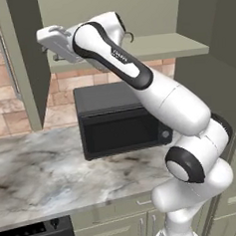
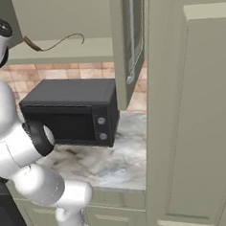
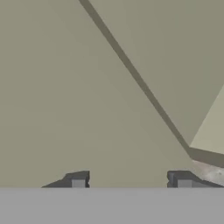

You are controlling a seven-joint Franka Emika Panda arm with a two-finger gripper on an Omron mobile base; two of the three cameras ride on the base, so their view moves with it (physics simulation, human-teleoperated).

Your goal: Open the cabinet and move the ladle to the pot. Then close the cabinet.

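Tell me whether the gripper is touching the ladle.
No. In the hand view the gripper faces bare cabinet panels; in the right base view the ladle lies on the shelf.

The ladle (image 2: 52, 44) lies on the open cabinet (image 2: 81, 49) shelf (above the black microwave (image 2: 71, 113)).

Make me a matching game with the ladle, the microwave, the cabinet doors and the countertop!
Things:
1. ladle
2. microwave
3. cabinet doors
4. countertop

Descriptions:
A. marbled grey and brown
B. swung open
C. lying on the cabinet shelf
D. black, sitting on the counter under the shelf

Pairs: 1-C, 2-D, 3-B, 4-A
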